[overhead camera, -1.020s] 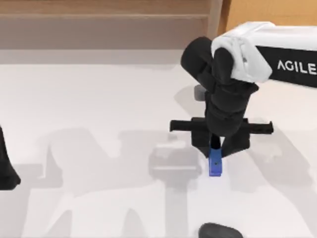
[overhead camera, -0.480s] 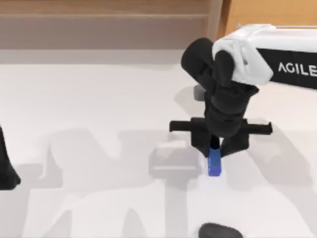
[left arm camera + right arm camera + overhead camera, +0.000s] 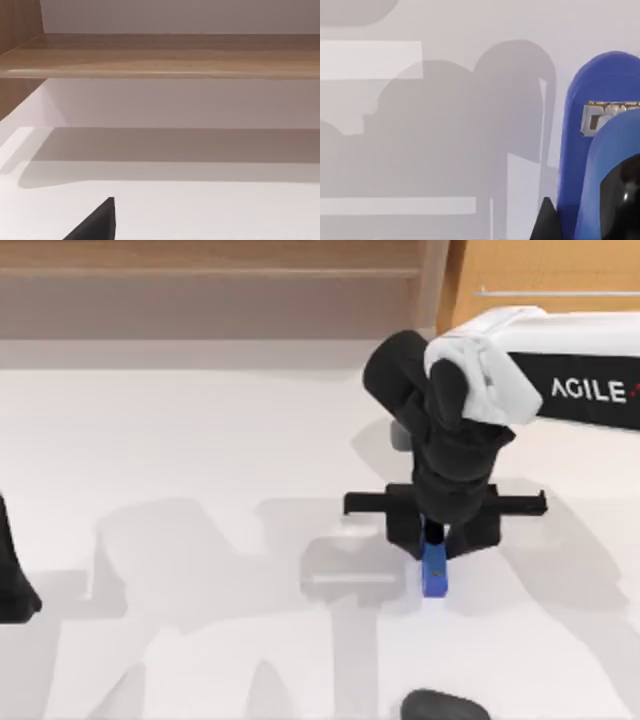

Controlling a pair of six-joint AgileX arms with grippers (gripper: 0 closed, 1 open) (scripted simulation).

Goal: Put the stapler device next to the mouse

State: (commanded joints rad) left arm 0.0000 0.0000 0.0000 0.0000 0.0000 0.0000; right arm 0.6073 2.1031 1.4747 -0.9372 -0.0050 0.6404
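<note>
The stapler (image 3: 434, 572) lies on the white surface (image 3: 200, 460), right of centre in the top view, its blue body poking out from under the right gripper (image 3: 436, 546). The fingers sit at its far end, but whether they are clenched on it cannot be told. In the right wrist view the stapler (image 3: 600, 150) shows a metal plate on top. The mouse (image 3: 444, 705) rests well apart from it, at the near edge. The left arm (image 3: 12, 570) is parked at the left edge.
</note>
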